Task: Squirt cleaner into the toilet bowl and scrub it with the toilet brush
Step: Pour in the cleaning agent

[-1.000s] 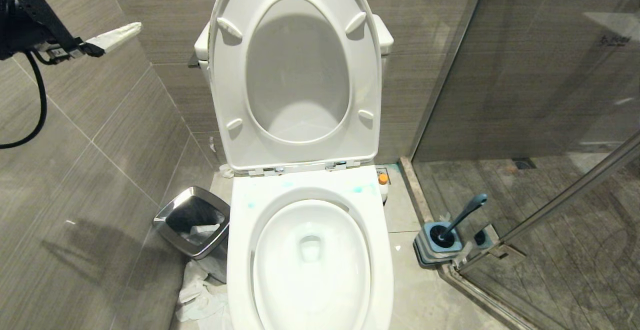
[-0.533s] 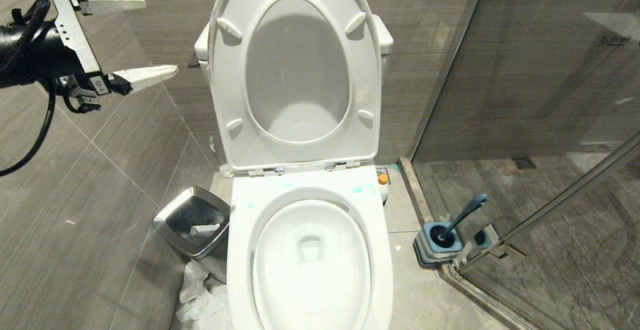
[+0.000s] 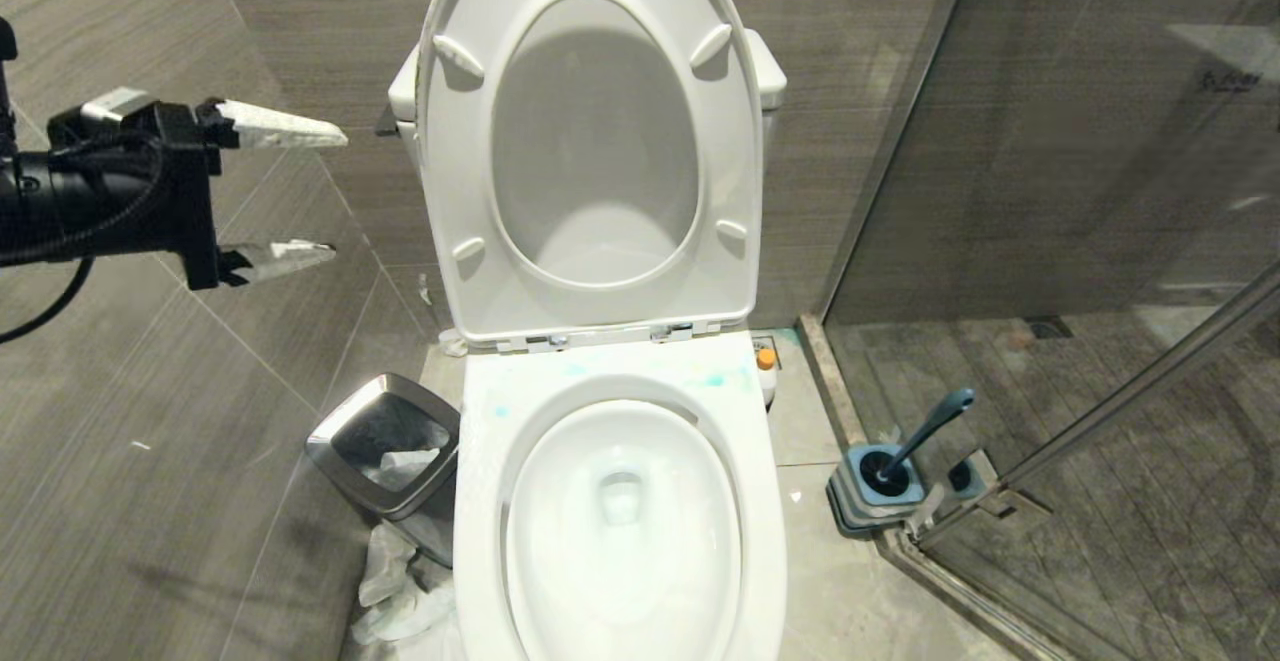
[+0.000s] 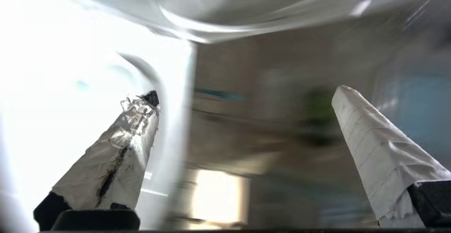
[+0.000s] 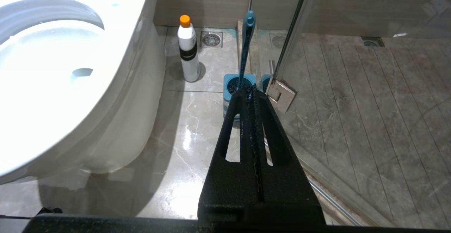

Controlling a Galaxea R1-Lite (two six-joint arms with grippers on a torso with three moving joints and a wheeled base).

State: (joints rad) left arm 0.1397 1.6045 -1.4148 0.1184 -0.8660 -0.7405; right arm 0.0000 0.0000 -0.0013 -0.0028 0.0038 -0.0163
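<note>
The white toilet bowl (image 3: pixel 610 366) stands in the middle with seat and lid raised. Turquoise cleaner (image 3: pixel 718 379) smears the back of its rim. The toilet brush (image 3: pixel 930 429), with a teal handle, stands in its holder (image 3: pixel 862 501) on the floor to the right. My left gripper (image 3: pixel 338 195) hovers at the upper left beside the lid, open and empty, one finger above the other; the blurred left wrist view shows the left gripper (image 4: pixel 246 92) wide apart. My right gripper (image 5: pixel 251 89) is shut and empty, low, with the brush (image 5: pixel 246 46) just beyond it and the bowl (image 5: pixel 116 21) alongside.
A white bottle with an orange cap (image 5: pixel 187 49) stands on the floor between toilet and brush holder. A chrome-rimmed bin (image 3: pixel 385 446) and crumpled paper (image 3: pixel 400 591) sit left of the bowl. A glass shower door (image 3: pixel 1050 191) and its hinge (image 5: pixel 280 93) close off the right.
The left gripper has come in from the upper left corner, dropped lower and rolled its wrist. Both open fingers now show, pointing toward the lid. Nothing else moved.
</note>
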